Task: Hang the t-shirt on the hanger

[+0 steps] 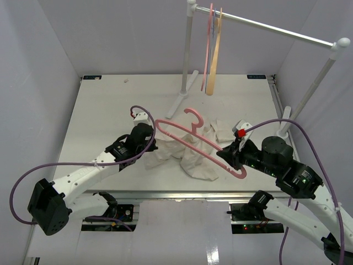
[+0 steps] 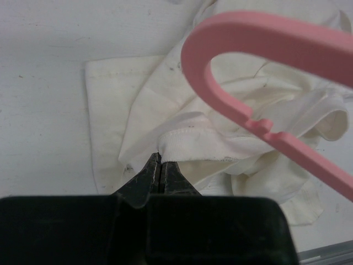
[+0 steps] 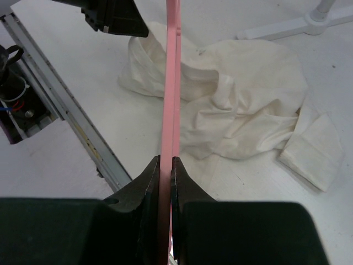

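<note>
The cream t-shirt (image 1: 193,160) lies crumpled on the table between the two arms. My left gripper (image 1: 153,144) sits at the shirt's left side, shut on a ribbed hem of the t-shirt (image 2: 182,141); in the left wrist view its jaws (image 2: 160,162) pinch that edge. The pink hanger (image 1: 192,111) is held slanting above the shirt, hook toward the back. My right gripper (image 1: 227,156) is shut on the hanger's bar near its right end; in the right wrist view the bar (image 3: 172,83) runs straight out from the jaws (image 3: 165,161) over the t-shirt (image 3: 242,99). The hanger's rounded left end (image 2: 265,30) hovers above the shirt near the left gripper.
A white clothes rack (image 1: 187,49) stands at the back, its rail (image 1: 276,28) carrying a second pink hanger (image 1: 208,44) and a tan hanger (image 1: 215,55). The rack's feet (image 1: 179,102) rest behind the shirt. The table's metal front edge (image 3: 83,132) runs just below the grippers.
</note>
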`<act>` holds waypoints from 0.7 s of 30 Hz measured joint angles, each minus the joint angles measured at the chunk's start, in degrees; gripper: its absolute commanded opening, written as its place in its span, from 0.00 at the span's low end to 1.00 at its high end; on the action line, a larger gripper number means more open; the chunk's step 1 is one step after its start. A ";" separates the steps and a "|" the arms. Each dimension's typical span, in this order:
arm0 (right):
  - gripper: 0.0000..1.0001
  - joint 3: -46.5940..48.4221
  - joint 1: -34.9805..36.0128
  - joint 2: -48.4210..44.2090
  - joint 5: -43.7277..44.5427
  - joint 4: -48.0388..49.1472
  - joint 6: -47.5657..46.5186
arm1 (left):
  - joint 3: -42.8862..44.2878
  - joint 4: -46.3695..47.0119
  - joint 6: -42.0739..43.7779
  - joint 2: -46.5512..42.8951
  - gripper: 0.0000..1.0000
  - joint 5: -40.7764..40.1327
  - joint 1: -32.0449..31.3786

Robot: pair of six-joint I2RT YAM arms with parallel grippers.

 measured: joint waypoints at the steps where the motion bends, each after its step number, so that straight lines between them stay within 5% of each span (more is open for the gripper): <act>1: 0.08 -0.16 0.00 -0.08 -1.00 0.03 -0.19 | 0.07 -0.07 0.11 -0.12 0.00 0.24 0.01; 21: 0.08 1.51 0.00 -1.21 -3.83 -4.72 -2.69 | 3.19 -2.06 1.86 -0.75 0.00 1.78 2.45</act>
